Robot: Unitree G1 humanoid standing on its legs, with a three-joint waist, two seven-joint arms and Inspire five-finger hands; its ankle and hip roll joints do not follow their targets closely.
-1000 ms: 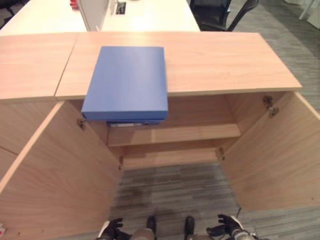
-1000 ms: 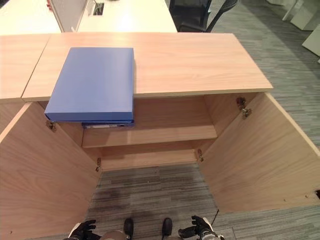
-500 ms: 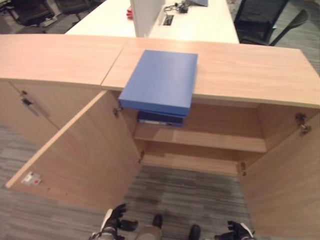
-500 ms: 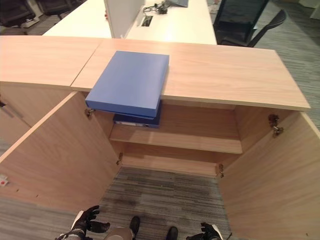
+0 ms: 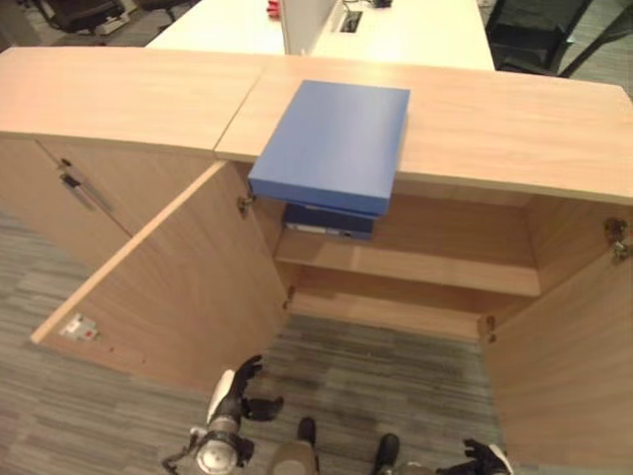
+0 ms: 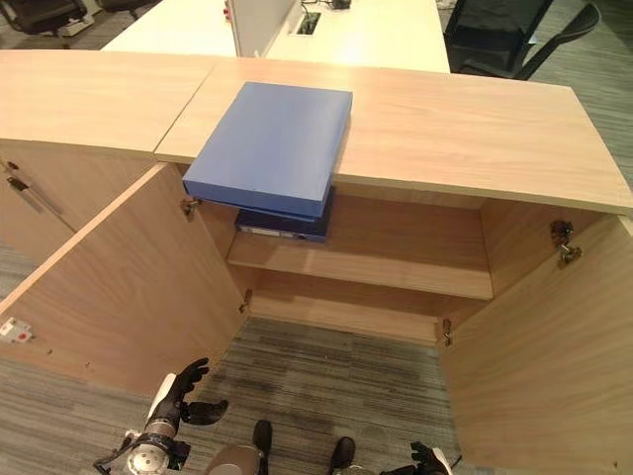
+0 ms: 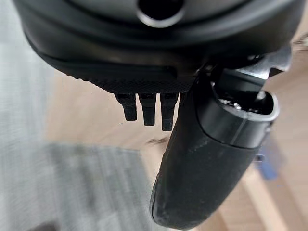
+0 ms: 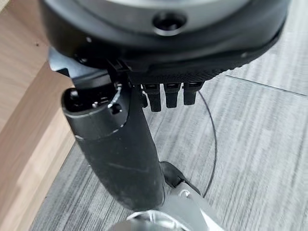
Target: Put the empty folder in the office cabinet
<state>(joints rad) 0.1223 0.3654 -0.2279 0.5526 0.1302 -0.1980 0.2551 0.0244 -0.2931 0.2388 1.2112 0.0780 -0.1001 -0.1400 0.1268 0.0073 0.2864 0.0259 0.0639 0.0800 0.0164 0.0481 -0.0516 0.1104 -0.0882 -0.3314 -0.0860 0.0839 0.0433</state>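
Observation:
A blue folder (image 5: 331, 143) lies flat on the wooden cabinet top (image 5: 514, 129), its near end jutting over the front edge. Just below it, a darker blue folder (image 5: 329, 220) rests on the upper shelf (image 5: 425, 269) inside the open cabinet. My left hand (image 5: 237, 391) hangs low above the carpet in front of the left door, fingers straight and spread, holding nothing; the left wrist view shows its thumb (image 7: 207, 159) free. Down at the bottom edge sits my right hand (image 5: 485, 460), relaxed and empty, with its thumb (image 8: 115, 144) over the carpet.
Both cabinet doors stand wide open, the left door (image 5: 168, 287) and the right door (image 5: 564, 376) flanking the opening. A closed neighbouring cabinet with a handle (image 5: 79, 188) is to the left. A white desk (image 5: 415, 30) and a dark office chair (image 6: 514, 35) stand behind.
The camera has shifted, so the whole scene sits differently. My left hand has come up higher into view; the right hand stays at the bottom edge. The folders have not moved.

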